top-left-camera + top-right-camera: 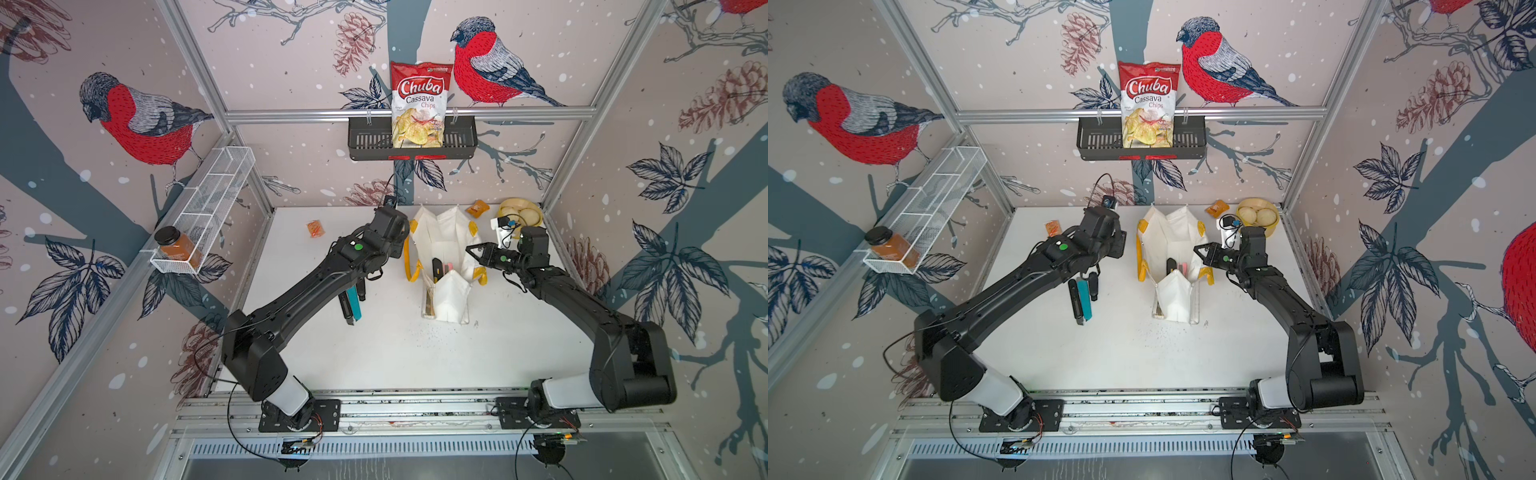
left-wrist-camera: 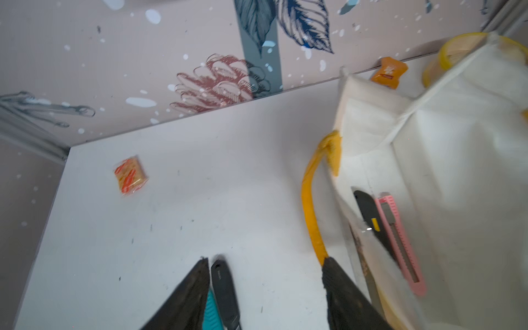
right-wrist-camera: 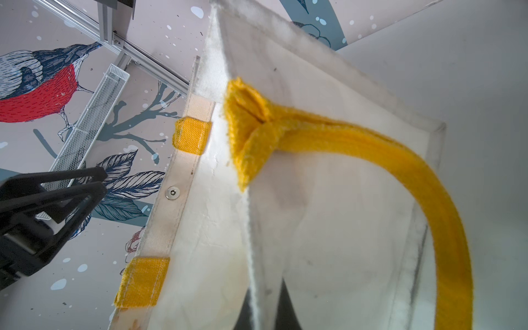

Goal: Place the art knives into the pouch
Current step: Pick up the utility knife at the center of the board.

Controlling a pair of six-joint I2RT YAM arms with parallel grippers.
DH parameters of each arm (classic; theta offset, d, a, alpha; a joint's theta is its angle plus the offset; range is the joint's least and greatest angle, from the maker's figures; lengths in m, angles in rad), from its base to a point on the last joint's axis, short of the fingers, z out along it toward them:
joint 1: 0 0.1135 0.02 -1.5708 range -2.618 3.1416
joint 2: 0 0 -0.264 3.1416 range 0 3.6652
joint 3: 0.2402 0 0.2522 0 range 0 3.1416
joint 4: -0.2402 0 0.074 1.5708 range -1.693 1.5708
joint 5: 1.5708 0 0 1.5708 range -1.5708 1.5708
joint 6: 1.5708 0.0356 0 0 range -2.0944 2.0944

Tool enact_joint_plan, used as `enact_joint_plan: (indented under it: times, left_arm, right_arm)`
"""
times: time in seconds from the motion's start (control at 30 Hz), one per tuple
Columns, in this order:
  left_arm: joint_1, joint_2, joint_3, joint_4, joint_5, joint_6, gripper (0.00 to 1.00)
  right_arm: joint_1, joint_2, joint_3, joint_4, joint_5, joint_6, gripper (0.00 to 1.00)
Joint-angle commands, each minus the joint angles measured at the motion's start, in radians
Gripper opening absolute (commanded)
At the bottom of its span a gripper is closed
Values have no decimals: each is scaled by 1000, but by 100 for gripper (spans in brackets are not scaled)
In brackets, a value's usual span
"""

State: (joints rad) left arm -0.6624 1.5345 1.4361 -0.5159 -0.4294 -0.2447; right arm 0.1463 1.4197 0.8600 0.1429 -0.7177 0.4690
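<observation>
The white pouch [image 1: 446, 232] [image 1: 1173, 232] with yellow loop handles stands open mid-table. Inside it lie a black art knife [image 2: 371, 217] with a yellow slider and a pink one [image 2: 397, 237]. My right gripper [image 1: 468, 250] [image 3: 265, 285] is shut on the pouch's right wall [image 3: 328, 200], fabric pinched between its fingers. Left of the pouch, a teal art knife [image 1: 354, 301] [image 2: 213, 311] and a dark grey one [image 2: 225, 291] lie side by side on the table. My left gripper [image 2: 265, 263] hangs open above them; one finger covers the teal knife and nothing is held.
An orange snack packet [image 1: 316, 228] lies at the back left of the table, and another [image 1: 477, 208] lies behind the pouch. A yellow bowl [image 1: 521, 212] sits in the back right corner. A chips bag [image 1: 417, 104] stands in the black wall basket. A jar [image 1: 178, 249] rests on the wire shelf.
</observation>
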Motion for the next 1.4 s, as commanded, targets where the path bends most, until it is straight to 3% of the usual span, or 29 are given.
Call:
enact_joint_plan:
  times: [0.0, 0.2, 0.63, 1.37]
  left_arm:
    - [53, -52, -103, 41, -17, -69, 63]
    - [147, -34, -281, 104, 83, -135, 63]
    - [217, 159, -353, 194, 283, -192, 61]
    - [231, 287, -375, 228, 279, -178, 51]
  right_arm:
    - [3, 0, -1, 45, -25, -6, 0]
    - [5, 11, 3, 44, -25, -6, 0]
    - [10, 7, 5, 26, -12, -17, 0]
    - [10, 16, 6, 29, -14, -19, 0]
